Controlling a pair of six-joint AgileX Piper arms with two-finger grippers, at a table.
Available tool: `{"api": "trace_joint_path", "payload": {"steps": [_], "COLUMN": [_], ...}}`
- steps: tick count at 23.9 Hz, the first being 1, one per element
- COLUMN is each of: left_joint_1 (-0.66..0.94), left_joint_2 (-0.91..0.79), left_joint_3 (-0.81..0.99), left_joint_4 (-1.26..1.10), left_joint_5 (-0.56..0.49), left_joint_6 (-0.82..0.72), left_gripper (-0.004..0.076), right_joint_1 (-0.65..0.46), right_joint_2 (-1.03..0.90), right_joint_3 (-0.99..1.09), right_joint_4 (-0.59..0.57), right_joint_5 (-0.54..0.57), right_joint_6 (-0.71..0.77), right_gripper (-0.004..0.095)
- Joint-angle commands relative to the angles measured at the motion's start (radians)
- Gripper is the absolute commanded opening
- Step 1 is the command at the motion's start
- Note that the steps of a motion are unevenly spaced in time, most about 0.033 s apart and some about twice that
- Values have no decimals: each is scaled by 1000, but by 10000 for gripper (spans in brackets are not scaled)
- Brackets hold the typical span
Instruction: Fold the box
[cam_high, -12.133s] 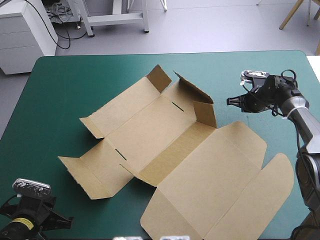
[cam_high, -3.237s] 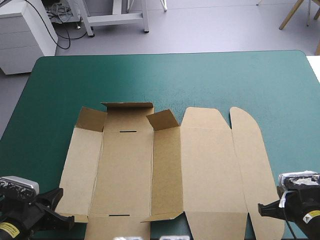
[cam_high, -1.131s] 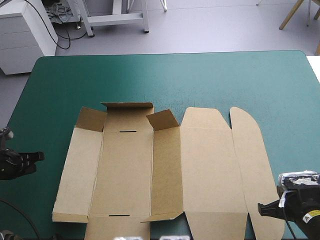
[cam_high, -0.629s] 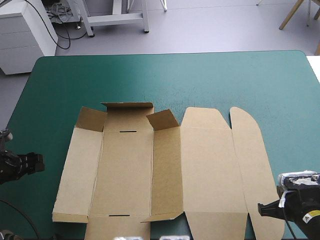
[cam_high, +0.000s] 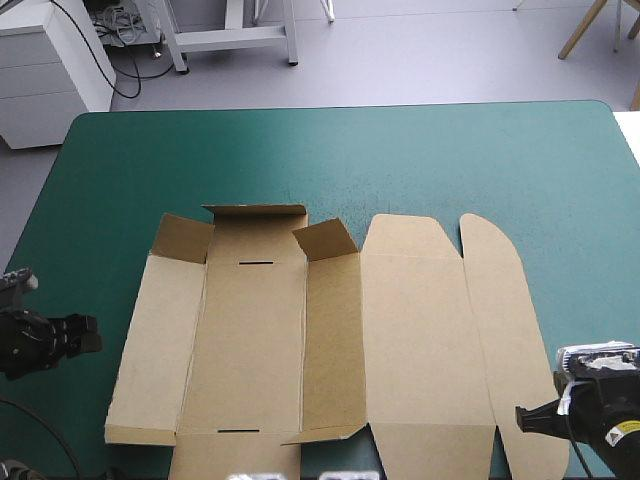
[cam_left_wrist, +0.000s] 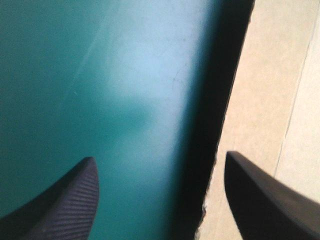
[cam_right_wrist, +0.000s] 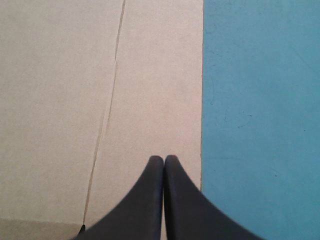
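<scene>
The brown box lies as a mostly flat sheet across the near half of the table, with its lid panel and rounded flap to the right. Three small flaps stand raised at the far side of its left part. My left gripper hovers open just left of the box's left edge, over the teal-green cover, holding nothing. My right gripper is shut, and its tip lies over the rightmost flap, close to that flap's outer edge.
A broad band of teal-green cover runs between the box and the table's far edge. More cover shows right of the box. The box's near edge reaches the table's near edge.
Much earlier the box lay at a slant; now it lies square to the table. My left gripper moved farther across the table from the near-left corner, then edged right toward the box's left edge. The right gripper moved from the far right to the near right.
</scene>
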Motion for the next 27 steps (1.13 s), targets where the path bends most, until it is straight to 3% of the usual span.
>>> {"api": "trace_joint_path", "payload": {"steps": [1,8,16,27], "left_joint_1": [2,2,0,-142], "left_joint_2": [-19,-19,-19,-19], "left_joint_3": [45,245,357,354], "left_joint_4": [-49,-143,-335,-327], "left_joint_5": [68,49,60,76], "left_joint_6": [29,206,344,351], "left_gripper": [497,491,489,265], "right_joint_1": [-6,-6,-6,-6], "right_joint_2": [9,9,9,9], "right_joint_3": [-23,-23,-23,-23], "right_joint_4": [9,9,9,9], "right_joint_5": [-59,-59,-59,-59], "right_joint_6": [-8,-8,-8,-8], "right_gripper": [-19,-19,-19,-19]}}
